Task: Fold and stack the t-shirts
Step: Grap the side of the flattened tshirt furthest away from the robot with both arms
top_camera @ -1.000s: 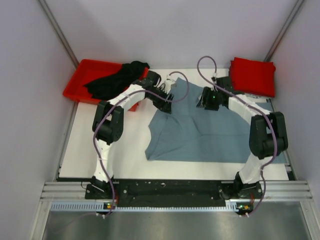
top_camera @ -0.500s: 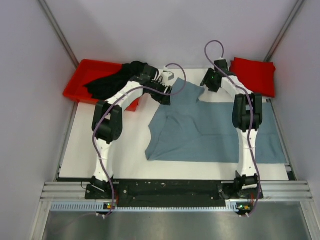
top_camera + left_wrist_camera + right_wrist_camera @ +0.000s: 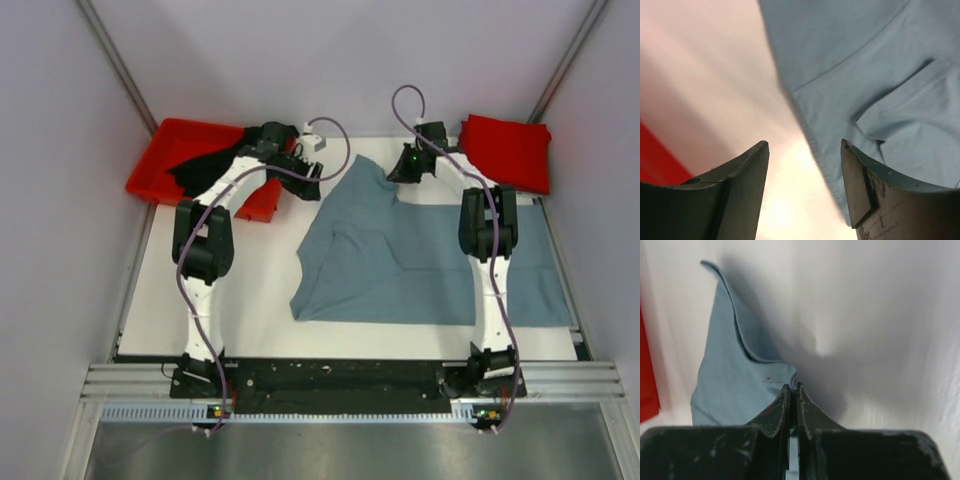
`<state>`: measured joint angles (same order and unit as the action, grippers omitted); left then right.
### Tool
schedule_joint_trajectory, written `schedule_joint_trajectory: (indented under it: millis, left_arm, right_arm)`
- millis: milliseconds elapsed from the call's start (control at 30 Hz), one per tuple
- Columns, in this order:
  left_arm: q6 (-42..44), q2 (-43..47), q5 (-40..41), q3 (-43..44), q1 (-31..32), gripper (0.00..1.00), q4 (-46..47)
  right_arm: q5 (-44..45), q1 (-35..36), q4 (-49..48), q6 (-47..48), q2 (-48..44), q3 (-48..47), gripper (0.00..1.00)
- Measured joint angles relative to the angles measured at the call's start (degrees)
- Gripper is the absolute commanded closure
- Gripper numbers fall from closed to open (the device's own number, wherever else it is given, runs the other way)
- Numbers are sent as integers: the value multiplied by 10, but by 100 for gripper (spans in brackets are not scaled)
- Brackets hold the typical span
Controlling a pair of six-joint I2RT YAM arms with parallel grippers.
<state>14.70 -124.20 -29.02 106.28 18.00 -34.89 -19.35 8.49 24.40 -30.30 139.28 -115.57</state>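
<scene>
The grey-blue t-shirt [image 3: 420, 260] lies spread across the table, its far part drawn up to a peak. My right gripper [image 3: 393, 176] is shut on the cloth's far edge, which sits pinched at the fingertips [image 3: 793, 388] of that shirt [image 3: 730, 375]. My left gripper [image 3: 312, 178] hangs open just left of the peak. The shirt's hem [image 3: 865, 65] runs between its fingers, with nothing pinched in the gripper [image 3: 805, 147]. The black t-shirt [image 3: 215, 165] drapes over the red bin. The red t-shirt [image 3: 505, 150] lies folded at the far right.
The red plastic bin [image 3: 160, 150] stands at the far left corner, and a strip of it shows in the left wrist view [image 3: 655, 165]. Pale walls close in the table on three sides. Both arms stretch toward the far edge.
The right gripper has reached toward the far edge and shut on the grey-blue shirt's edge. The shirt's far part is still drawn up into a peak. The left gripper has shifted left and farther back, staying open.
</scene>
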Motion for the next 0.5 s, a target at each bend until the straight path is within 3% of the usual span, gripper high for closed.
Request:
schedule_joint_trajectory:
  millis: [167, 333, 500]
  left_arm:
    - [36, 22, 5, 5, -29, 36, -6]
    - [63, 44, 20, 12, -38, 36, -21]
    - [94, 66, 23, 4, -39, 36, -35]
  right_arm:
    - [-31, 37, -40, 93, -110, 119, 100]
    - [-59, 137, -120, 184, -269, 294, 100]
    - [-99, 214, -187, 213, -342, 434, 100]
